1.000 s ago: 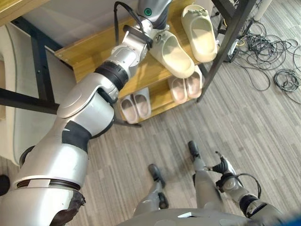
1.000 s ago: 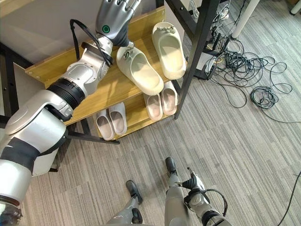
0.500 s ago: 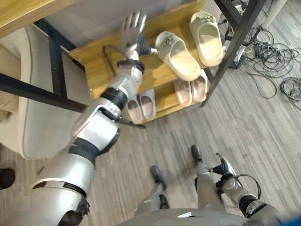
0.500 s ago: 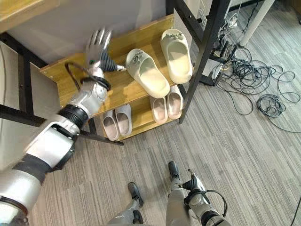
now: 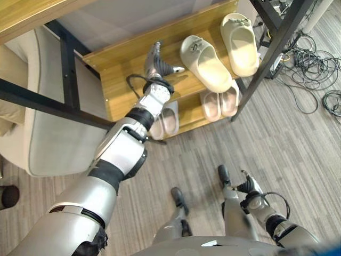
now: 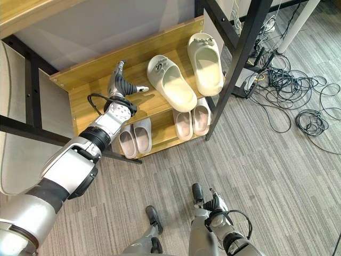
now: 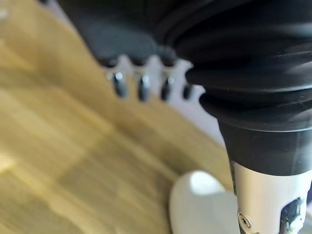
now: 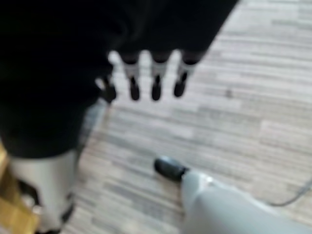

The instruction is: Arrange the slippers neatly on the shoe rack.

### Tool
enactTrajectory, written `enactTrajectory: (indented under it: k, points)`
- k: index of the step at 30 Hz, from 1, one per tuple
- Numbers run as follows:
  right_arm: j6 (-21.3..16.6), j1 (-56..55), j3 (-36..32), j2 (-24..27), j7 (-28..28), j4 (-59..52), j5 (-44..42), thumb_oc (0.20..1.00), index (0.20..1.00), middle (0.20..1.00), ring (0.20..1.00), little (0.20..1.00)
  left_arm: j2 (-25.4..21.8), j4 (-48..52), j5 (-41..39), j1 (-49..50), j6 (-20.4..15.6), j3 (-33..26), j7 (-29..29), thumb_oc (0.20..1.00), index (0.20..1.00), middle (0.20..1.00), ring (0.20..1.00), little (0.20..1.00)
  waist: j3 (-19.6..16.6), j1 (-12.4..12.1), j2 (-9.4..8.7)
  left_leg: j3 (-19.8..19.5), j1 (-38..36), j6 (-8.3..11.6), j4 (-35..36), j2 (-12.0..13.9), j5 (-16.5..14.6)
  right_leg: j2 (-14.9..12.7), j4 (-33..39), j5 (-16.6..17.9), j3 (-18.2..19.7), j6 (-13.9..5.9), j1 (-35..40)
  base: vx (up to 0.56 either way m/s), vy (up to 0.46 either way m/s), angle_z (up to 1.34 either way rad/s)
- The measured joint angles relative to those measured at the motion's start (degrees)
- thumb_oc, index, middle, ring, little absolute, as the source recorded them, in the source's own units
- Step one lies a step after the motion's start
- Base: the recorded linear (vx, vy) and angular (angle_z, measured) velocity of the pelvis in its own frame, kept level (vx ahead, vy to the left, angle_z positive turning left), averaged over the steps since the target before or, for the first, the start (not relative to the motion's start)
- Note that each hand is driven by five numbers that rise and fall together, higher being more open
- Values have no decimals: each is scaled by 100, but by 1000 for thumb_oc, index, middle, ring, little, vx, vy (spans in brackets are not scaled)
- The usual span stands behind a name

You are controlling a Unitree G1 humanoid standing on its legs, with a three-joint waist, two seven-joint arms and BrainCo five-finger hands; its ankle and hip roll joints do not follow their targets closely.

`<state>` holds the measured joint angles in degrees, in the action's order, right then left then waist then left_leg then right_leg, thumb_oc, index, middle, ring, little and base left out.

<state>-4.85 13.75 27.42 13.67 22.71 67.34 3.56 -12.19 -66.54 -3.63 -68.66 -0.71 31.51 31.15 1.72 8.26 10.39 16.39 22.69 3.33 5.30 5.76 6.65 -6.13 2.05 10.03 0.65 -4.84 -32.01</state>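
Wooden shoe rack (image 6: 90, 96), three tiers on a dark frame. Middle shelf: two cream slippers, the skewed slipper (image 6: 171, 82) just beside my left hand (image 6: 118, 84), the straight slipper (image 6: 209, 63) beyond it. Moulded foam by the look, so probably light, springy, slightly grippy; best gripped at the heel rim or strap. Lower shelf: two pale pairs (image 6: 135, 137). Left-hand fingers straight, empty; right hand (image 5: 249, 186) relaxed, low by my side.

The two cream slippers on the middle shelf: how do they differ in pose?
The left cream slipper lies slanted across the middle shelf, its open end toward the front edge; the right cream slipper lies straighter, close beside the black post. Both sit sole down, same colour and style.
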Motion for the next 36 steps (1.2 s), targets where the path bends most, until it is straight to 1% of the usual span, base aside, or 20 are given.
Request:
enactTrajectory:
  k: [2, 3, 7, 11, 19, 22, 24, 28, 33, 36]
  points:
    - [6, 7, -3, -17, 0, 0, 0, 1000, 1000, 1000, 1000, 1000, 154, 0, -1, 4, -4, 3, -15, 1000, 1000, 1000, 1000, 1000, 0, 6, 0, 3, 7, 1, 0, -2, -1, -2, 0, -22, 7, -29, -10, -5, -2, -2]
    - [9, 5, -2, -13, -2, 3, 0, 1000, 1000, 1000, 1000, 1000, 250, 0, -3, 4, -18, 5, -120, 1000, 1000, 1000, 1000, 1000, 0, 10, 1, 19, 12, 0, 0, -3, -1, 0, 0, -23, 26, -30, -27, -9, -5, -5]
    - [25, 7, 0, -5, -2, 7, 0, 1000, 1000, 1000, 1000, 1000, 380, 0, -38, 4, -34, -1, -209, 1000, 1000, 1000, 1000, 1000, 2, 16, 11, 34, 41, 0, 0, -2, -1, 8, 0, -18, 48, -23, -71, -2, -2, -1]
    - [87, 58, 3, -9, -4, 9, -1, 1000, 1000, 1000, 1000, 1000, 520, -1, -276, 9, -82, -7, -303, 1000, 1000, 1000, 1000, 1000, 4, 14, 18, 45, 42, 0, 0, -3, -1, 10, -1, -17, 60, -22, -79, 0, 0, 0]
    - [158, 350, 8, -9, -9, 134, -1, 1000, 1000, 1000, 1000, 1000, 582, -4, -704, 20, -86, -30, -480, 1000, 1000, 1000, 1000, 1000, 6, 16, 46, 99, 41, 0, 0, -3, -1, 21, -8, -5, 114, -9, -111, 1, -4, -2]
    - [202, 513, 28, -19, -15, 194, -2, 1000, 1000, 1000, 1000, 1000, 623, -3, -1023, 22, -177, -225, -570, 1000, 1000, 1000, 1000, 1000, 16, 13, 75, 161, 38, 0, 0, -6, -1, 28, -11, 5, 175, -10, -145, -3, -27, -7]
    - [210, 599, 71, -17, -16, 260, -3, 1000, 1000, 1000, 1000, 1000, 647, 0, -1158, 21, -270, -237, -580, 1000, 1000, 1000, 1000, 1000, 37, 13, 139, 174, 42, 1, 0, -6, -2, 34, -12, 4, 193, -11, -161, 3, -24, -5]
    - [213, 557, 82, -10, -18, 345, -11, 1000, 1000, 1000, 1000, 1000, 700, 130, -1329, 20, -479, -246, -585, 1000, 1000, 1000, 1000, 1000, 41, 16, 155, 192, 122, 11, 0, -5, -11, 42, -22, 3, 219, -12, -259, 7, -14, -2]
    - [213, 562, 131, -23, -39, 340, -10, 1000, 1000, 1000, 1000, 1000, 760, 247, -1529, 12, -523, -247, -617, 1000, 1000, 1000, 1000, 1000, 41, 38, 154, 194, 146, 12, 0, -1, -12, 49, -29, 3, 224, -14, -284, 6, -5, 0]
    - [210, 556, 130, -20, -46, 344, -11, 1000, 1000, 1000, 1000, 1000, 742, 243, -1548, 12, -518, -245, -628, 1000, 1000, 1000, 1000, 1000, 43, 106, 151, 191, 145, 14, 1, -2, -14, 48, -54, -10, 226, -29, -295, 12, -8, 0]
